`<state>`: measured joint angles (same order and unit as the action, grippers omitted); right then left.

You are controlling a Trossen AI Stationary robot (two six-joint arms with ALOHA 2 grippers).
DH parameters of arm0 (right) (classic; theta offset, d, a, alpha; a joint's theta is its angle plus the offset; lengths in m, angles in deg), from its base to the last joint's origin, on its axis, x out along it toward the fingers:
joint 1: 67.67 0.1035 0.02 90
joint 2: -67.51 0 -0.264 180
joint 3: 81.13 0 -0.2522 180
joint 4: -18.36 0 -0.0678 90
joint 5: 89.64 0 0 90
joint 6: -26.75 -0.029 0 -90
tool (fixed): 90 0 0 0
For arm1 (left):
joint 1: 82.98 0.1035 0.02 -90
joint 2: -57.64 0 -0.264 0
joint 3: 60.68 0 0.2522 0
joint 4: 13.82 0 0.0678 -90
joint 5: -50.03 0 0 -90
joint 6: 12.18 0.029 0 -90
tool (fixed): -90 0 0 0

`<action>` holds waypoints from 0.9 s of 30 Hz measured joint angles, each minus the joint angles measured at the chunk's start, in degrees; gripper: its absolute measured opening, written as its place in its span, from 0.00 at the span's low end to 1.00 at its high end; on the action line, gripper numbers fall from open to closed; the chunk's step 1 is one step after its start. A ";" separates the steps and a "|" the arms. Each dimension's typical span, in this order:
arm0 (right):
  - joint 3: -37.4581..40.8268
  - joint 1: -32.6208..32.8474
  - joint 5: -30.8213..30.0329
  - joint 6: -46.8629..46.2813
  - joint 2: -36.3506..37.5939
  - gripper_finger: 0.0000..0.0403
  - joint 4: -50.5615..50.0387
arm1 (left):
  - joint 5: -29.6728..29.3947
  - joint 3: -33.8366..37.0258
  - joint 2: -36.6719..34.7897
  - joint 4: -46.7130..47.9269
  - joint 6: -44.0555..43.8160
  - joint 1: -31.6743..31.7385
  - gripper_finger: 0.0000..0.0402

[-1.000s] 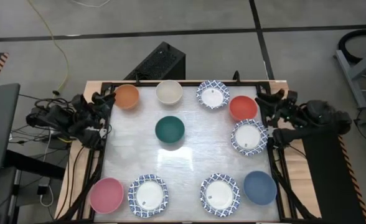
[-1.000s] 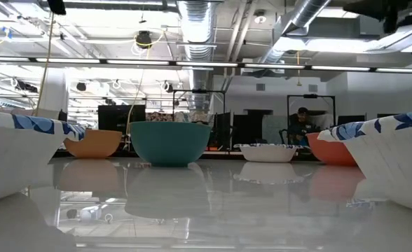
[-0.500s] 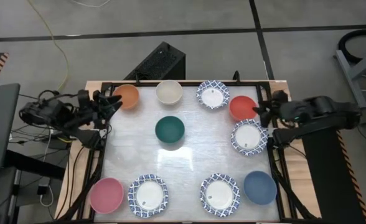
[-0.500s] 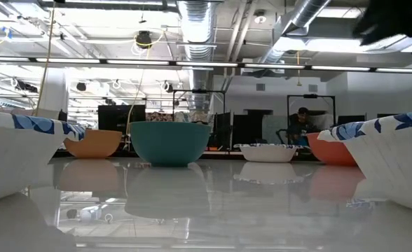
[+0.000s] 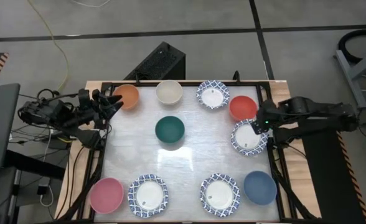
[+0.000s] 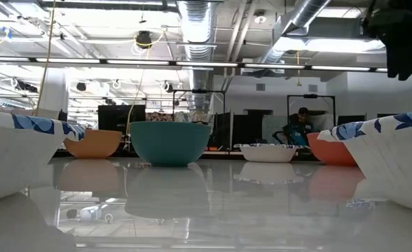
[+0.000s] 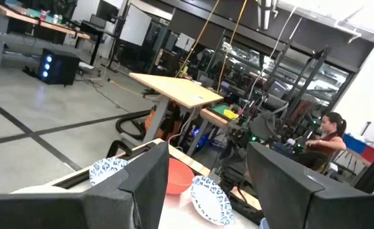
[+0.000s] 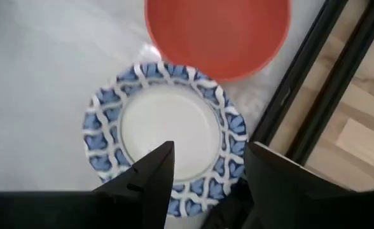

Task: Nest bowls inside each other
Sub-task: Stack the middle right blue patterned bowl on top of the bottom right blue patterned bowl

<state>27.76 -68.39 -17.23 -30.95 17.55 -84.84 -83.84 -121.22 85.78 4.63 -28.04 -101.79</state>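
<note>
Ten bowls rest on their bases on the white table point(image 5: 195, 162): orange point(image 5: 126, 96), cream point(image 5: 168, 92), red point(image 5: 243, 107), dark green point(image 5: 170, 129), pink point(image 5: 106, 195), blue point(image 5: 259, 187), and blue-and-white patterned ones at the far side point(image 5: 213, 94), the right point(image 5: 248, 137) and the near side point(image 5: 148, 195), point(image 5: 220, 193). My right gripper point(image 8: 209, 172) hangs open, pointing down over the right patterned bowl point(image 8: 165, 137), next to the red bowl point(image 8: 217, 35). My left gripper point(image 5: 114, 104) stands open at the table's left edge beside the orange bowl, with nothing between its fingers point(image 7: 142, 184).
A black frame point(image 5: 276, 168) runs around the table, with wooden strips outside it. A black box point(image 5: 161, 62) sits behind the far edge. Cables lie to the left of the table. People sit at desks in the room beyond.
My right gripper has swung in from the table's right edge to a spot over the right patterned bowl and has tipped from about level to pointing down. My left gripper has barely moved beside the orange bowl, only turning a little.
</note>
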 joint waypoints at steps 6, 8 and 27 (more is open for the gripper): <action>1.34 -2.67 2.52 8.84 -5.72 0.52 -0.18 | 0.04 0.00 0.00 4.04 -2.85 0.00 0.50; 1.40 -3.91 2.79 11.10 -7.08 0.52 0.34 | 0.27 0.00 0.00 5.35 -4.41 0.00 0.50; 11.63 -22.69 12.34 36.51 -4.23 0.51 6.89 | 3.03 0.00 0.00 7.89 -7.35 -0.02 0.50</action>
<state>39.39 -91.08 -4.89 5.56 13.32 -77.95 -80.81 -121.22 85.78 12.52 -35.39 -101.81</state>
